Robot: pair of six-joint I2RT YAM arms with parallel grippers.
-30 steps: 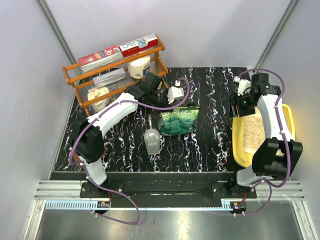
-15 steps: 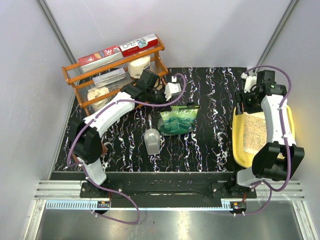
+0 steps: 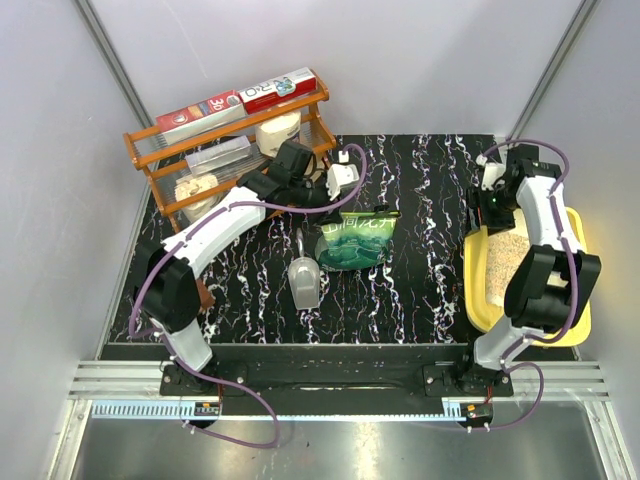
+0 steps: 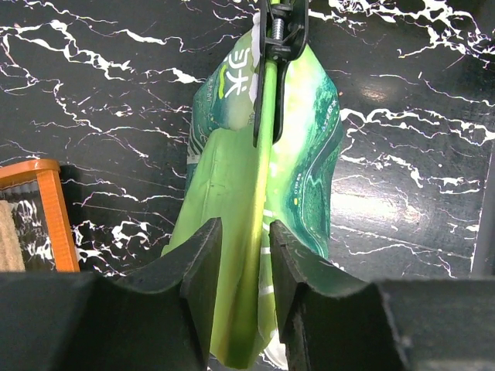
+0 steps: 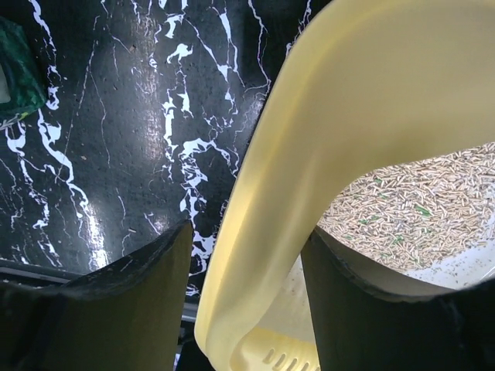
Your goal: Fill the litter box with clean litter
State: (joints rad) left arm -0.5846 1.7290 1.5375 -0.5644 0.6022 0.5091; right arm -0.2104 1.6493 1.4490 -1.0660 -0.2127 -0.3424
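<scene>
Right gripper (image 5: 246,232) has shifted at the litter box's (image 3: 478,300) far-left corner, fingers spread astride the rim. Clean litter (image 5: 402,209) lies inside, by the surface's right edge. Mid-surface, the left gripper (image 4: 242,226) has loosened around the green pouch (image 3: 358,240), which is still clipped shut.

The right arm (image 3: 548,225) covers part of the litter box (image 3: 478,300), and the left wrist view crops the orange rack (image 4: 46,209).
</scene>
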